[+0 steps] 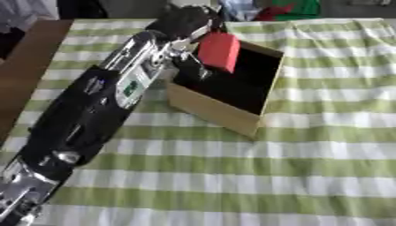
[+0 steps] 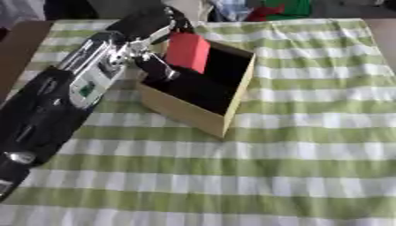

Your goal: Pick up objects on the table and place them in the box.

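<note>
The left hand grips a red block over the open wooden box. The box sits on a green-and-white striped tablecloth, its dark inside showing beneath the block.

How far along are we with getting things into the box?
In hand: the left hand holds a red block above the open box, not yet released. Already done: cannot tell, since the box interior is dark and its contents are hidden. Left: releasing the block; no other loose objects show on the striped tablecloth.
</note>
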